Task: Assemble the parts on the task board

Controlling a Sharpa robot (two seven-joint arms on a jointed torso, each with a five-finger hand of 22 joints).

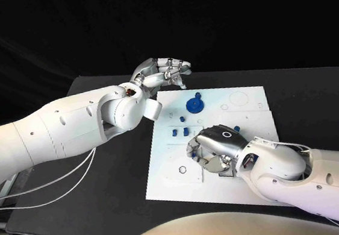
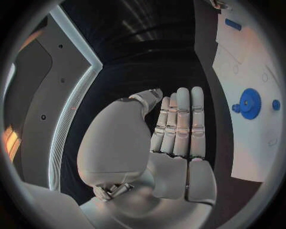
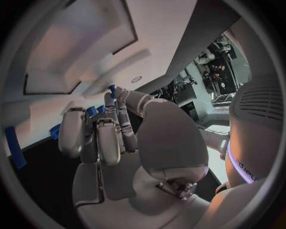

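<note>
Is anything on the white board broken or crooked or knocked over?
Nothing stands out. The white task board lies flat on the black table, the round blue gear sits on it, and the small blue pieces lie near the right hand.

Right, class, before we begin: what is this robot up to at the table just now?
It is assembling small blue parts on a white task board. The right hand is down over the middle of the board, fingers curled among the small blue pieces; whether it holds one cannot be told. The left hand is held off the board's far corner, holding nothing. A blue gear already sits on the board.
</note>
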